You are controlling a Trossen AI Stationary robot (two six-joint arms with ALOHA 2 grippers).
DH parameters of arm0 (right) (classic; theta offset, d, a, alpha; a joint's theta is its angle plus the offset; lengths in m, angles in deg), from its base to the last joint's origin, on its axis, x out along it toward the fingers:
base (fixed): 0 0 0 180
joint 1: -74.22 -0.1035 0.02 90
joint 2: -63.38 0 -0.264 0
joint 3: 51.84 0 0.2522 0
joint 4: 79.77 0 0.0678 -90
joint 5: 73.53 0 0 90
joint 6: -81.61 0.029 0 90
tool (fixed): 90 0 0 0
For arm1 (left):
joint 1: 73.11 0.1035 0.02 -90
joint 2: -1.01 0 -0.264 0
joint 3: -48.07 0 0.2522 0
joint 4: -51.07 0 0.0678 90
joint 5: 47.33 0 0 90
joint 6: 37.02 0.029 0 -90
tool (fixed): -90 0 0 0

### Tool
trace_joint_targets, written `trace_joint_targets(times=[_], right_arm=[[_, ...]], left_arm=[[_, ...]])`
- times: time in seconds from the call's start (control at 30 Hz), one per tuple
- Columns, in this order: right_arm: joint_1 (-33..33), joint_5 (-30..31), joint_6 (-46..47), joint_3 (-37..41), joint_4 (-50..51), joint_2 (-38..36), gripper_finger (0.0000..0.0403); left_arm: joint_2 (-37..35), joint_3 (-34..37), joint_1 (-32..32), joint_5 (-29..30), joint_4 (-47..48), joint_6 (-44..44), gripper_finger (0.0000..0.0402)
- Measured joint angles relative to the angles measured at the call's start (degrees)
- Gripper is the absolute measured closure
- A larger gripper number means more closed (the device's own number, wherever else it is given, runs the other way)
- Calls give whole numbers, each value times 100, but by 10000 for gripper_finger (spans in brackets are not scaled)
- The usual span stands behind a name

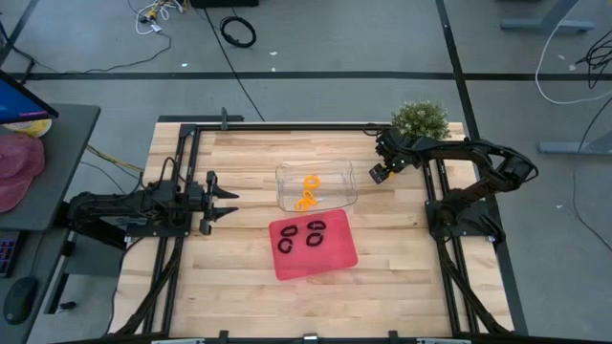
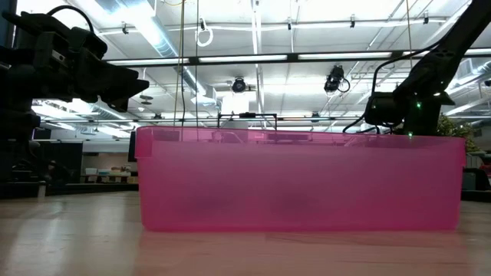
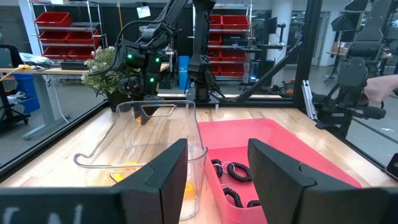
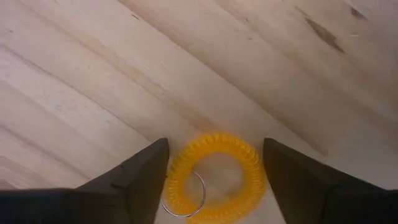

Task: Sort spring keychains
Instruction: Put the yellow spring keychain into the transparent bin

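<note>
One orange spring keychain (image 4: 249, 163) with a small metal ring lies flat on the wooden table, at the far right beside the clear bin (image 1: 287, 178). My right gripper (image 4: 214, 146) points down over it, open, one finger on each side of the coil (image 1: 378, 178). Orange keychains (image 1: 309, 189) lie inside the clear bin. Black keychains (image 1: 315, 232) lie in the red tray (image 1: 316, 269), and they also show in the left wrist view (image 3: 236, 172). My left gripper (image 3: 217, 149) waits open and level at the table's left (image 1: 225, 199), holding nothing. My right gripper comes at the orange keychain from above, with its fingers (image 4: 146, 177) standing close on two opposite sides of the coil's outer rim (image 4: 174, 180). I cannot tell whether they touch it. The keychain lies flat on the table.
A potted plant (image 1: 421, 119) stands at the table's far right corner, just behind my right gripper. The red tray's wall (image 2: 299, 184) fills the low view. Black frame rails (image 1: 182, 162) run along the table's sides. Bare wood lies between the bin and the left arm.
</note>
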Motion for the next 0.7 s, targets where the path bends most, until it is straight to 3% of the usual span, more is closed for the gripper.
trace_joint_targets(times=[0.13, 0.3, 0.7], right_arm=[[-4, -44, -58, 0, 26, 0, 217], [-4, -31, -312, -7, 103, -11, 372], [-4, -32, -356, -11, 113, -11, 386]], left_arm=[[-2, -1, 2, 0, 0, 0, 229], [-1, 0, 0, 0, 0, 0, 229], [-2, -1, -1, 0, 0, 0, 229]])
